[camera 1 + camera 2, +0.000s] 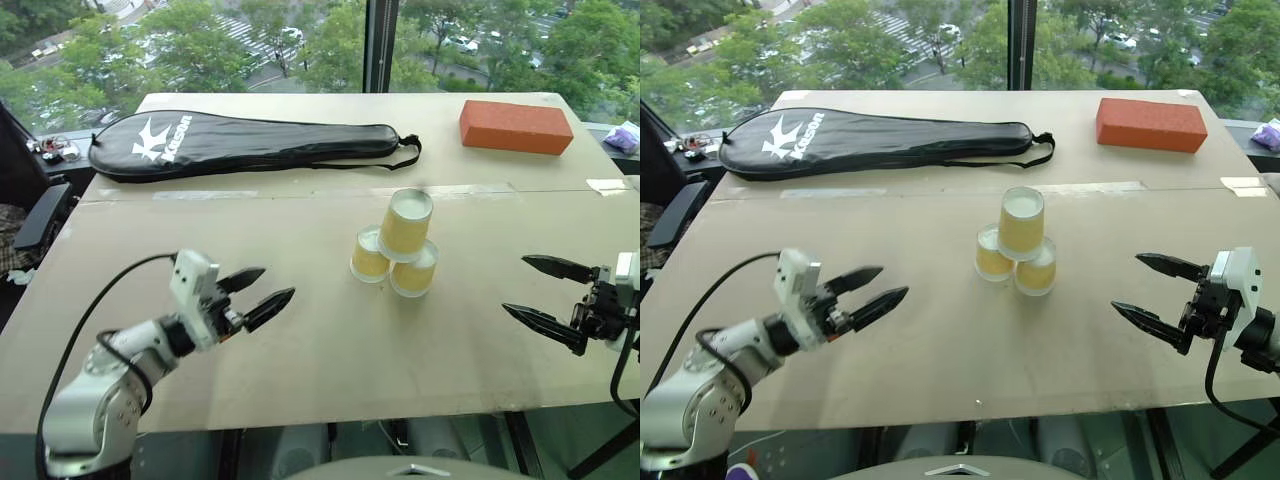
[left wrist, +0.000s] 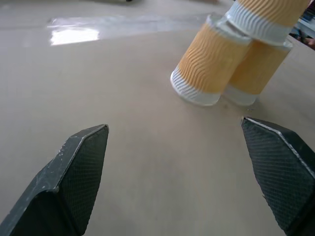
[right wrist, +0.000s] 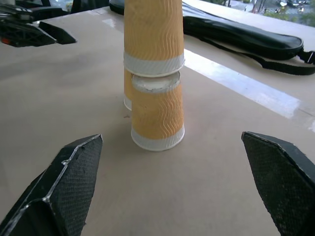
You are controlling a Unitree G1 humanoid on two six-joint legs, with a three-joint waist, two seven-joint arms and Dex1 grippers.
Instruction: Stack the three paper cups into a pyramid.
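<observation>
Both grippers, left gripper (image 1: 257, 295) and right gripper (image 1: 540, 294), hang empty with fingers spread, well apart from the three paper cups (image 1: 398, 246). Mid-table (image 1: 300, 340), two ribbed yellow-tan cups stand upside down, touching, the third atop. Pyramid looks finished; next, I judge, only keeping clear.

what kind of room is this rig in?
Probably an upper-floor lab or office test area, not a home: a big window looks down on treetops and a street, and a plain work table holds assorted props, a racket case and an orange brick.
</observation>
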